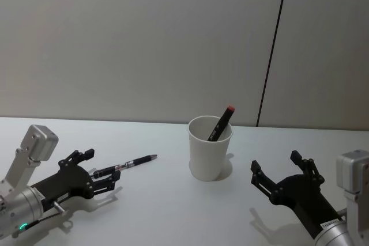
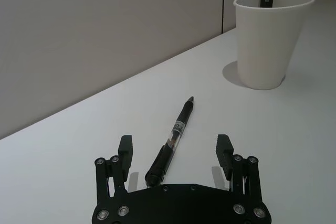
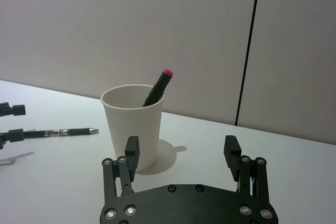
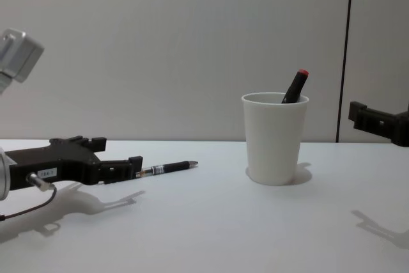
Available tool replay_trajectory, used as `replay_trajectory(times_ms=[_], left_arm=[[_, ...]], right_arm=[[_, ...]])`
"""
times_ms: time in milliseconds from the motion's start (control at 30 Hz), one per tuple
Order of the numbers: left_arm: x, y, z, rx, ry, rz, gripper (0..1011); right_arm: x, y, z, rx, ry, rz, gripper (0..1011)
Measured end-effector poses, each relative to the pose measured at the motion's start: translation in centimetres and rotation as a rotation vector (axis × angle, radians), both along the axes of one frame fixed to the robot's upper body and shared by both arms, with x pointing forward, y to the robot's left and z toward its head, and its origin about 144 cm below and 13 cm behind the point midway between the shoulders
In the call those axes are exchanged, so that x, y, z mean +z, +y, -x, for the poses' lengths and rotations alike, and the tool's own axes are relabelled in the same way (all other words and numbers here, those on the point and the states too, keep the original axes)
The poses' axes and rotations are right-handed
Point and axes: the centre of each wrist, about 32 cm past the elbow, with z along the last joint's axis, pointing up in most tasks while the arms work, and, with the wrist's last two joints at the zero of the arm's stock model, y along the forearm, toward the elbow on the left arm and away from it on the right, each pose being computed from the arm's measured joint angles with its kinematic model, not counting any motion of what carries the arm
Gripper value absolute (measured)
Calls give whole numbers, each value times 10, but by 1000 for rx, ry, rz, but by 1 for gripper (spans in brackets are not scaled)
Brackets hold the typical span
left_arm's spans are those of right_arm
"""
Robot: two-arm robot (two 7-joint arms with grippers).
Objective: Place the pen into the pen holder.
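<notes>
Heads up, the pen isn't in the cup; it's lying flat on the desk in the lower left of the head view, tip pointing up and to the right toward the middle of the frame. Your left gripper sits low over the desk right at the pen's back end, spread wide and not gripping anything. In the left wrist view you can see the pen's black back end lying in the gap between the two fingers, close up to the palm and a bit nearer one finger than the other, with neither finger touching it. The rest of the pen sticks out past the fingertips toward the pen holder. That's the white paper cup standing upright near the centre of the head view, well apart from the pen's tip. It's already got a black marker with a red cap in it, leaning on the rim with the cap end poking out up and to the right. Your right gripper is down in the lower right of the head view, just right of the cup, hovering a little above the desk with its fingers apart and nothing between them.
</notes>
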Motion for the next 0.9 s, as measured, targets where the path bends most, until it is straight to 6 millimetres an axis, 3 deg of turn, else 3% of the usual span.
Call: replay_trajectory(times_ms=[900], left_arm=[[-5, 3, -30, -68, 97, 23, 1000]], right_arm=[[0, 0, 0, 0, 0, 0, 1001]])
